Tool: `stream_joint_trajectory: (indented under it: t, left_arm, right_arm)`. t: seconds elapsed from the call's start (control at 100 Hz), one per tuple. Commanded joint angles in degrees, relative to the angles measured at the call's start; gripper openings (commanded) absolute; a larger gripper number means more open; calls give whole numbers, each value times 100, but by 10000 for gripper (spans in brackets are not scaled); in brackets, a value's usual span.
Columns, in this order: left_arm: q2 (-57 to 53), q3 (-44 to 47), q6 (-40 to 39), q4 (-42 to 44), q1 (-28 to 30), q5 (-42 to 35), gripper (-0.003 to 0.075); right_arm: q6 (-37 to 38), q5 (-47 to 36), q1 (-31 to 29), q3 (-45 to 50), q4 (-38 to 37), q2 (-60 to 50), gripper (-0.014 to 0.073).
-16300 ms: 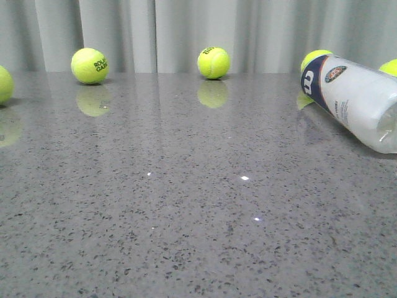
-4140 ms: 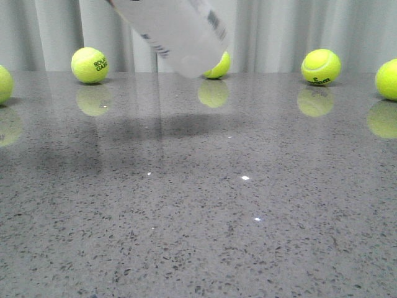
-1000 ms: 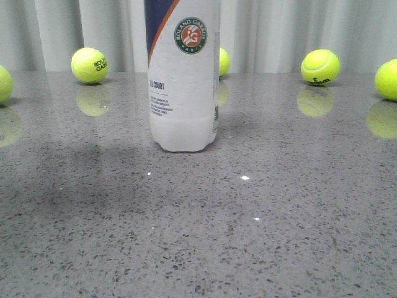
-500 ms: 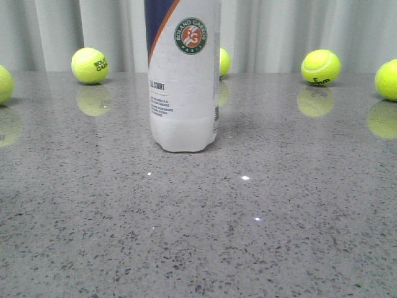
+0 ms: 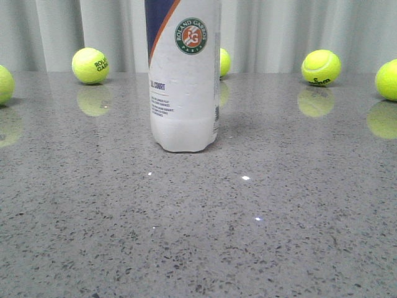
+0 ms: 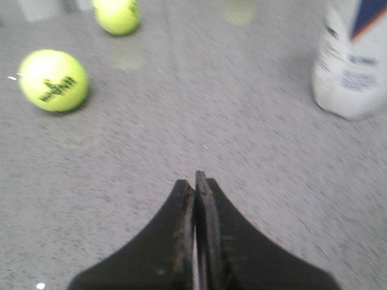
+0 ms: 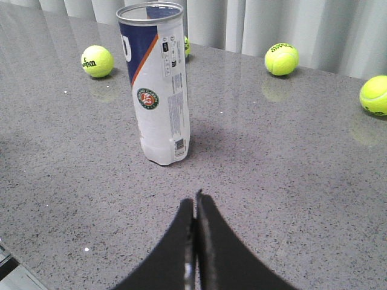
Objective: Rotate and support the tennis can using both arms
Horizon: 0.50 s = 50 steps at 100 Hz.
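Grey speckled stone makes up the big shiny table (image 5: 260,236), and pale grey curtains (image 5: 273,31) hang behind its far edge.

Next in size is the tall white plastic tennis can (image 5: 183,81). It stands upright on the table, near the middle as the front camera sees it. It has a navy part with an orange stripe near its top, a round green and orange badge, and small dark print lower down. From the right wrist camera you can see its silver rim at the top and a white letter on the navy part. Nothing touches the can. Both arms are well apart from it.

The black left gripper (image 6: 196,179) hangs over bare table. Its two fingers are pressed together with nothing between them. The can's bottom shows off to one side of it.

The black right gripper (image 7: 196,199) is also squeezed closed and has hold of nothing. The can stands on the table ahead of its tips.

Smallest are the yellow-green fuzzy tennis balls. From the front, one ball (image 5: 90,65) sits back left, another (image 5: 321,67) sits back right, and one (image 5: 224,62) peeks out from behind the can. Two more show at the left and right edges. Their shapes shine back from the glossy table.
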Motion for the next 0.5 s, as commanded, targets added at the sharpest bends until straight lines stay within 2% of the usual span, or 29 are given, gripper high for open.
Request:
stream_joint_trajectory:
  t: [0.0, 0.1, 0.22, 0.37, 0.49]
  left_arm:
    - [-210, 244, -91, -20, 520, -1339, -19]
    - [-552, 754, -14, -392, 1044, -2042, -19]
    - [-987, 1217, 33, -691, 1456, -2141, -19]
    - [-1460, 1715, 1106, -1302, 2065, -2230, -19]
    - [-1864, 2170, 1554, -1804, 2576, -2733, -19]
  right_arm:
    - [-33, -403, -35, -135, 81, 74, -60]
    - [-33, -403, -35, -135, 81, 74, -60]
    - [-33, -403, -35, -135, 81, 74, -60]
    - [-33, -403, -35, -135, 81, 74, -60]
    - [-33, -403, -35, -135, 81, 74, -60]
